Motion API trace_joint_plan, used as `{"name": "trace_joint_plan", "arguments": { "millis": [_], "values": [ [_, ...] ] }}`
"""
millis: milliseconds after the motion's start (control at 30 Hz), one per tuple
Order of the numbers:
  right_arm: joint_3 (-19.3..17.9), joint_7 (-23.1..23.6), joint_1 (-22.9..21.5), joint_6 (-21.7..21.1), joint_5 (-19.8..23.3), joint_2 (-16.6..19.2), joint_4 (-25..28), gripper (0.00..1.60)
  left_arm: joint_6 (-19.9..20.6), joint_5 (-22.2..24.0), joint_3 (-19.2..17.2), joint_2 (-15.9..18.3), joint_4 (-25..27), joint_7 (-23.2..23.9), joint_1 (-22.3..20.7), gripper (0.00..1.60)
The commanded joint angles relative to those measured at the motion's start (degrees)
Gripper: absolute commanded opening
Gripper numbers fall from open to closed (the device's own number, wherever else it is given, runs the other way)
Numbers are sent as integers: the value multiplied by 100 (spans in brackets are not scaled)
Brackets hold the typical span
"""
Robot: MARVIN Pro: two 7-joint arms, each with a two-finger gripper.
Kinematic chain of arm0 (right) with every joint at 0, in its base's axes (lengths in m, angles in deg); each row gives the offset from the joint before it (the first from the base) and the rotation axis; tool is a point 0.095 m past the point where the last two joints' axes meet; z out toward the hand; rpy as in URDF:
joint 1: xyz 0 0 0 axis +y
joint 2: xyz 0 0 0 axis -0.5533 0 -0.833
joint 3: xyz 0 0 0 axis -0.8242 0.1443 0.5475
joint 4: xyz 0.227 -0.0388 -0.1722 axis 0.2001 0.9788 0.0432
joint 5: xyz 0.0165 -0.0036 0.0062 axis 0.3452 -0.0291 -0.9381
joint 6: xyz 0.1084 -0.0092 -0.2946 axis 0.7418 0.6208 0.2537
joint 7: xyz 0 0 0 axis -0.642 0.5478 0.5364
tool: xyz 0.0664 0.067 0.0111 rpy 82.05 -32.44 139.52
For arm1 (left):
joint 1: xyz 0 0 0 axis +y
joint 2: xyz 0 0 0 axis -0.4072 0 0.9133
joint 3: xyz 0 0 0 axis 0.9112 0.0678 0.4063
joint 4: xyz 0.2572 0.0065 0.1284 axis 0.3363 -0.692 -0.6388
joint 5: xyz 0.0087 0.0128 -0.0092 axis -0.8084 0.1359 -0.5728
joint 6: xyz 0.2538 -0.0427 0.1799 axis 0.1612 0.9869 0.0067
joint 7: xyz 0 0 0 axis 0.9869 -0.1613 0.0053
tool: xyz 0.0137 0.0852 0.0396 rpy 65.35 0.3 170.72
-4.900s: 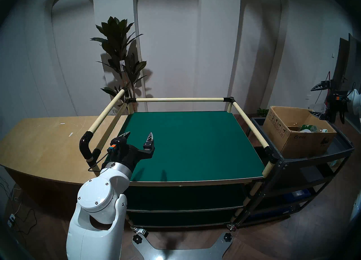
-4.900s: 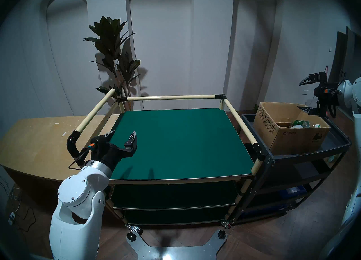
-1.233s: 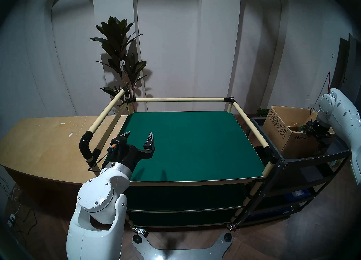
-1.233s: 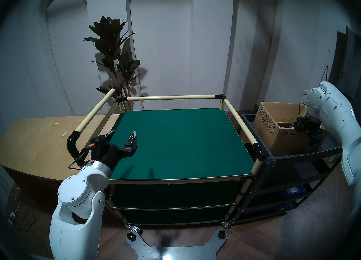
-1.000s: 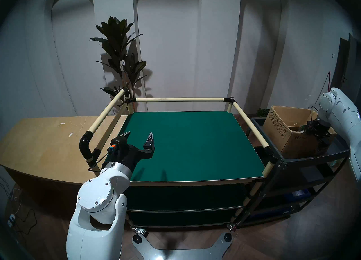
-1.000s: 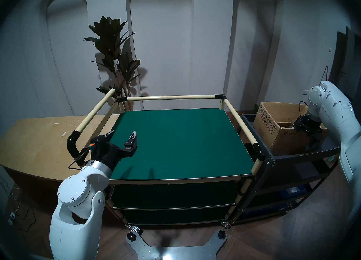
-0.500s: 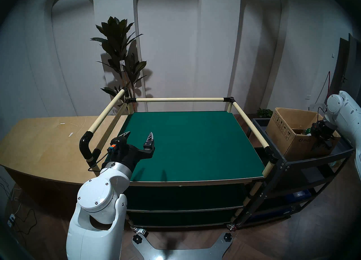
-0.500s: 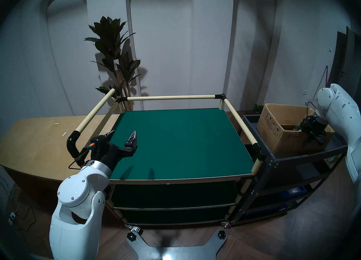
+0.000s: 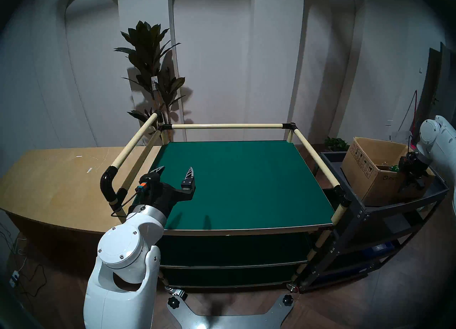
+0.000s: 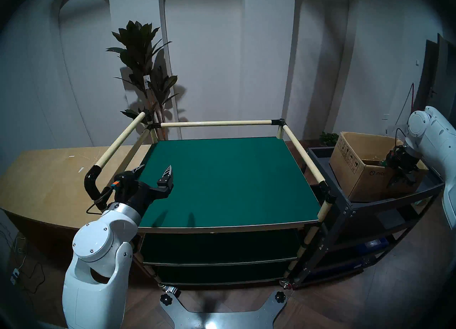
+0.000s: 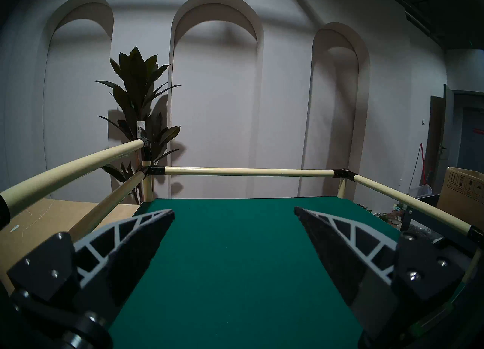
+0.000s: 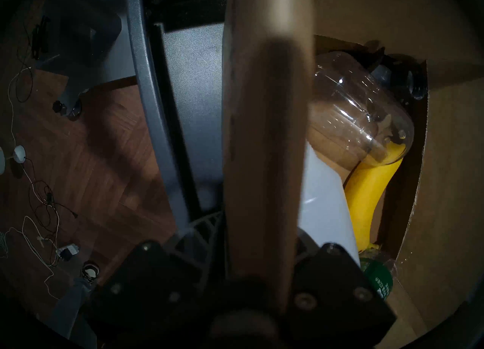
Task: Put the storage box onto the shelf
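The storage box, open-topped brown cardboard with a "PICO" mark, stands on the black cart's top tray at the far right. My right gripper reaches down from above and is shut on the box's near wall, which fills the middle of the right wrist view as a blurred cardboard edge. The shelf, with green boards and cream rails, stands in front of me with a bare top board. My left gripper hovers open over its front left corner.
The black metal cart stands against the shelf's right side. Inside the box lie a clear bottle, a banana and a green bottle. A wooden counter lies left of the shelf, a potted plant behind it.
My right gripper has closed on the box's near wall. The box, the black cart under it and my right arm have shifted to the right. The left arm has not moved.
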Motion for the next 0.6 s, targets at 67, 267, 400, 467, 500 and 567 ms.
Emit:
{"name": "trace_joint_plan", "arguments": {
  "millis": [67,267,400,467,500,567],
  "values": [
    [-291,5,-711,125,-325,-85,108,0,-26,2,-3,7,118,11,-31,160],
    [-625,5,-876,152,-579,-125,305,0,-27,1,-2,5,107,9,-36,160],
    [-741,5,-1018,181,-789,-174,339,0,-27,1,-2,5,107,9,-36,160],
    [-791,5,-1082,200,-878,-205,345,0,-27,1,-2,5,108,9,-36,160],
    [-774,5,-1155,217,-934,-233,324,0,-27,1,-2,5,109,9,-36,160],
    [-841,5,-1204,237,-1030,-263,349,0,-27,1,-2,5,109,10,-36,160]
  ]
}}
